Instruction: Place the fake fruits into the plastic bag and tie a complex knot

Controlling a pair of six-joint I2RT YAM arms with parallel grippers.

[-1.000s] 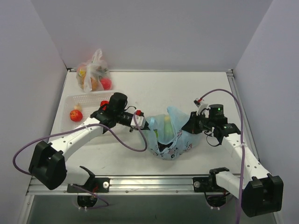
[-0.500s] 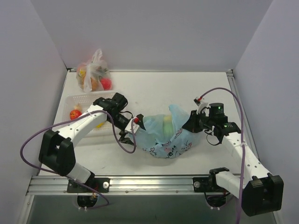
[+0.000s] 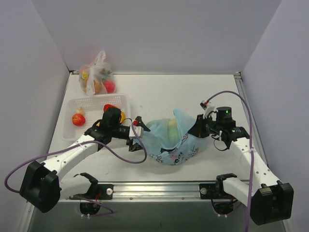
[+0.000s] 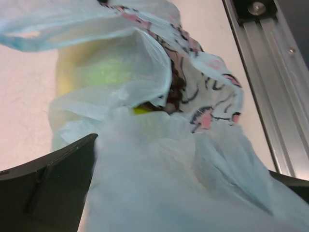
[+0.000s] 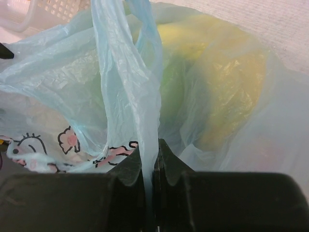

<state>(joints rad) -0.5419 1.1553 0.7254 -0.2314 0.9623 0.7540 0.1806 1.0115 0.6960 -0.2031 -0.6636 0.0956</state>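
The plastic bag (image 3: 170,142), lying on the table (image 3: 159,92) with fake fruits (image 5: 217,82) inside, looks thin, soft and slippery, so it is best held by its floppy handle (image 5: 126,82), which the right gripper (image 5: 150,166) pinches tight while the left gripper (image 3: 136,134) gapes wide open at the bag's left edge.

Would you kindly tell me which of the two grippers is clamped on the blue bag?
The right gripper: its jaws pinch a strip of the light-blue plastic bag, whereas the left gripper stands wide open at the bag's other side.
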